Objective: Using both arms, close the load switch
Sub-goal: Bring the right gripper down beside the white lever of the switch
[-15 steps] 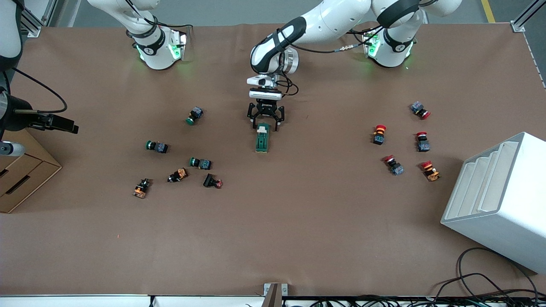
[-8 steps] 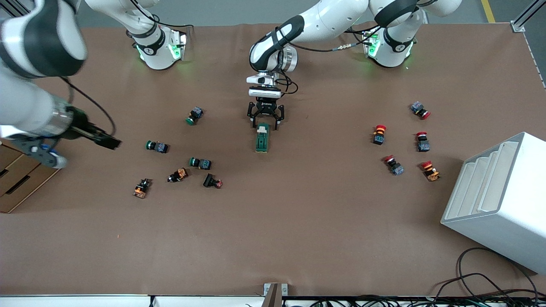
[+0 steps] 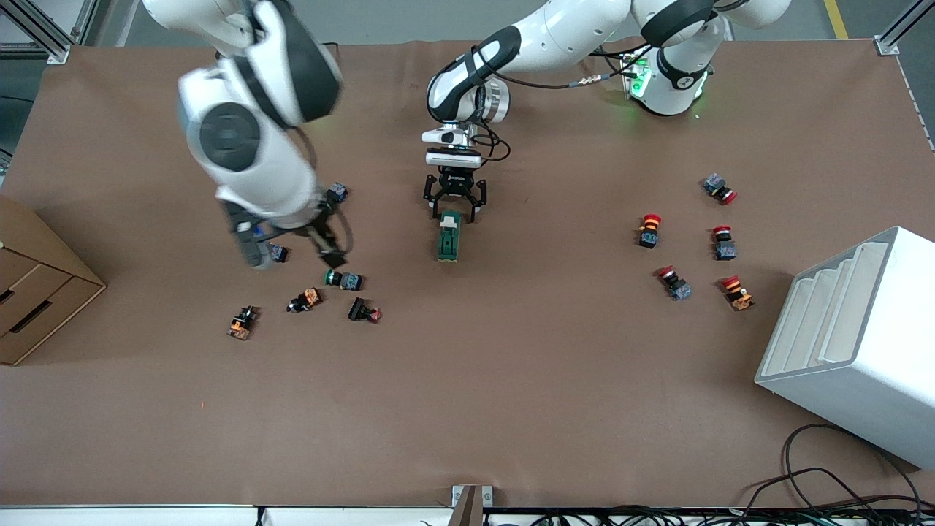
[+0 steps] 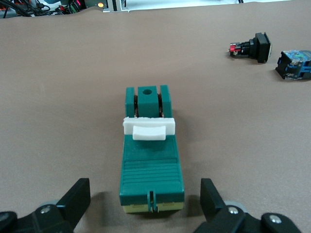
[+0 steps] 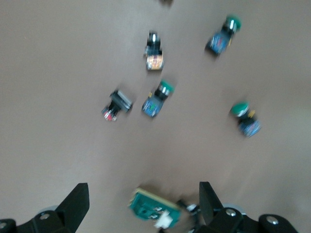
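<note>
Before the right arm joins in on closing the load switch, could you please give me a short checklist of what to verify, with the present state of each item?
1. Load switch flat on the table, away from the buttons: ok.
2. Left gripper open, fingers either side of the switch's end: ok.
3. Left gripper gripping the switch: not ok.
4. Right gripper at the switch: not ok; it is over the green push-buttons.
5. Right gripper open: ok.

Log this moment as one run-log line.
left gripper: open, straddling end of dark-green rectangular load switch | right gripper: open, over green-capped push-buttons | switch: flat on brown table
</note>
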Controlling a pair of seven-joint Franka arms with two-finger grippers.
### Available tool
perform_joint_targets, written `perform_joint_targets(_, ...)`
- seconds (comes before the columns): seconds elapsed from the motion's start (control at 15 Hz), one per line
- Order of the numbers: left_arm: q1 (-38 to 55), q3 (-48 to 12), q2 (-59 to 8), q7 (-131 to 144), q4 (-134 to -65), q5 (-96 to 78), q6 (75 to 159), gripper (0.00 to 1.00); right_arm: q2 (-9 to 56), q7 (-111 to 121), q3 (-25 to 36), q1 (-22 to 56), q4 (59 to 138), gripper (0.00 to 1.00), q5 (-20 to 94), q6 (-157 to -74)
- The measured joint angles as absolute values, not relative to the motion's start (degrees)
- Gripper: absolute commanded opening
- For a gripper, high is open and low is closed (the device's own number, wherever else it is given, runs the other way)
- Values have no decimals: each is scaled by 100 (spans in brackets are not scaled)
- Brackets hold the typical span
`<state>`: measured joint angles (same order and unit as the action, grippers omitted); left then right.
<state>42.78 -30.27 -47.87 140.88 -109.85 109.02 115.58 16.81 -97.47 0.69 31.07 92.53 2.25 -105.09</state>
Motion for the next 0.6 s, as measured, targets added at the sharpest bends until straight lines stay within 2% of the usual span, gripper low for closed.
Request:
perform_joint_targets(0.33, 4291, -3027, -4787, 14088, -10985, 10902, 11556, 100, 2233, -11771, 70, 3847, 9869, 100, 227, -12198)
perform_joint_targets(0.6, 4297, -3027, -4789, 14145, -10986, 10902, 11557, 100, 2810, -12257, 72, 4137, 9891, 100, 387, -12757)
